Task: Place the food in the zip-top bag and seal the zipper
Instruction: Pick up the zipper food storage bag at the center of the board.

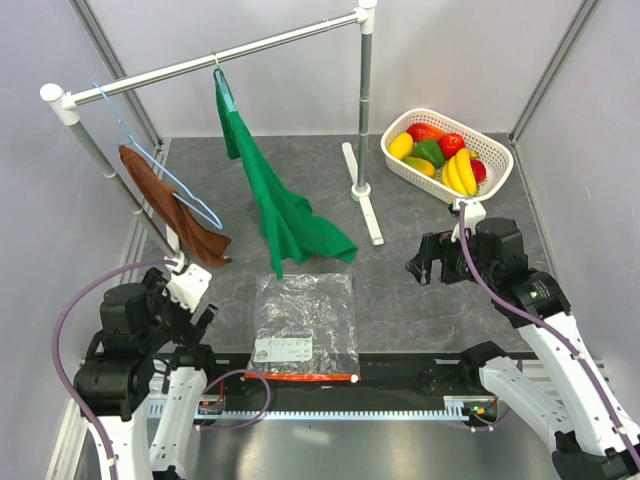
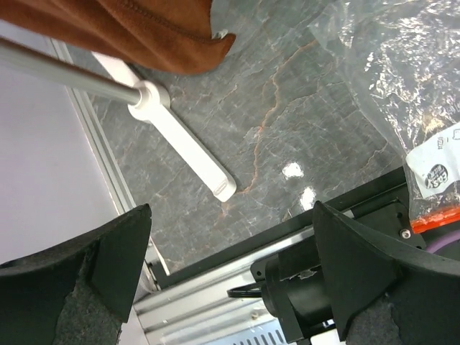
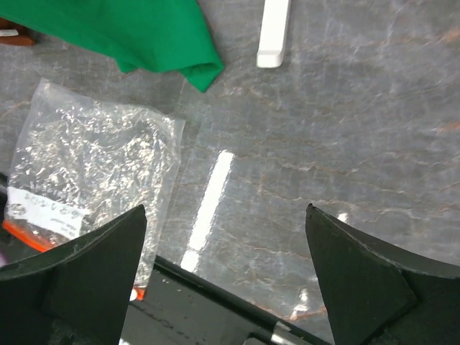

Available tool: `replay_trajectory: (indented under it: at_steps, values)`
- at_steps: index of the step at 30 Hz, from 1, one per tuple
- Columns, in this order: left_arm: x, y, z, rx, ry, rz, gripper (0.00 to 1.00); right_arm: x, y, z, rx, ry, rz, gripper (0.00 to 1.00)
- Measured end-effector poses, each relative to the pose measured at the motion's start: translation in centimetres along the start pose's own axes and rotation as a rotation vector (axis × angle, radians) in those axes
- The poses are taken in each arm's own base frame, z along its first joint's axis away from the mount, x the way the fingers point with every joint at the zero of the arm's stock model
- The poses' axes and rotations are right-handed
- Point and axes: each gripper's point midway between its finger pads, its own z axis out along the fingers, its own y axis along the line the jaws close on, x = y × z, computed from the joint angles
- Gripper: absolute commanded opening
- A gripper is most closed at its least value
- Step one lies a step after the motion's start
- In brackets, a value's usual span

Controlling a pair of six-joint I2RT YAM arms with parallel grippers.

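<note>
Bag (image 1: pixel 305 325) lies flat at the near edge of the desk (image 1: pixel 420 200), between the two arm bases, with its zipper (image 1: pixel 300 378) turned toward the arms and resting on the black rail (image 1: pixel 400 372). Cannot tell whether the mouth is open or sealed. Food (image 1: pixel 440 155) is all piled in the white basket (image 1: pixel 497 150) at the far right, well apart from the bag. Left jaws spread wide and empty, hanging just left of the bag; right jaws likewise wide and empty, over bare desk between bag and basket. Nothing is bagged yet, so the step is likely the first pick. Judgement: send the right arm (image 1: pixel 530 290) to the basket and take a top piece, the banana (image 1: pixel 460 175), across its narrow part, as the glossy plastic will likely slip. The left should pinch one mouth layer beside the zipper and lift it, keeping clear of the green cloth (image 1: pixel 290 215) trailing just beyond the bag.
</note>
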Motion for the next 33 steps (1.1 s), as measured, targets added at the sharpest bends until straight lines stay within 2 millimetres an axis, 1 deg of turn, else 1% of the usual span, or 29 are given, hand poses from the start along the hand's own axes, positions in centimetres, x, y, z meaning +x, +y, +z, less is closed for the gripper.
replay_trajectory:
  at_steps: [2,4,8,9,12,16,21,25,28,30,33]
  values:
    - [-0.2,-0.2,0.0,0.015,-0.018,0.027,1.0,0.6,0.2,0.4,-0.014,0.022,0.023,0.98]
    - [-0.5,-0.5,0.0,0.039,-0.035,0.062,1.0,1.7,0.4,1.0,-0.032,0.062,0.057,0.98]
    - [-1.2,-1.5,0.2,0.102,-0.08,0.122,1.0,4.3,1.0,2.7,-0.08,0.155,0.148,0.98]
    - [-1.4,-1.7,0.3,0.118,-0.092,0.135,1.0,5.4,1.1,3.3,-0.097,0.188,0.181,0.98]
    - [-2.2,-2.8,0.4,0.188,-0.15,0.196,1.0,7.7,1.5,4.5,-0.129,0.245,0.269,0.98]
    - [-2.8,-4.2,0.5,0.261,-0.216,0.264,1.0,9.7,1.9,6.0,-0.164,0.283,0.375,0.96]
    - [-2.4,-5.7,1.6,0.353,-0.233,0.296,1.0,12.1,1.8,8.6,-0.175,0.339,0.482,0.94]
    - [-2.4,-6.9,2.1,0.422,-0.258,0.309,1.0,14.4,1.8,10.2,-0.167,0.394,0.532,0.88]
    - [-2.5,-7.4,2.2,0.45,-0.282,0.325,0.99,15.5,2.2,11.2,-0.165,0.429,0.543,0.86]
    - [-2.5,-7.7,2.3,0.467,-0.288,0.332,0.99,15.8,2.6,12.1,-0.174,0.438,0.535,0.85]
    - [-2.2,-8.0,2.8,0.491,-0.283,0.344,0.99,15.0,3.6,13.8,-0.224,0.415,0.51,0.84]
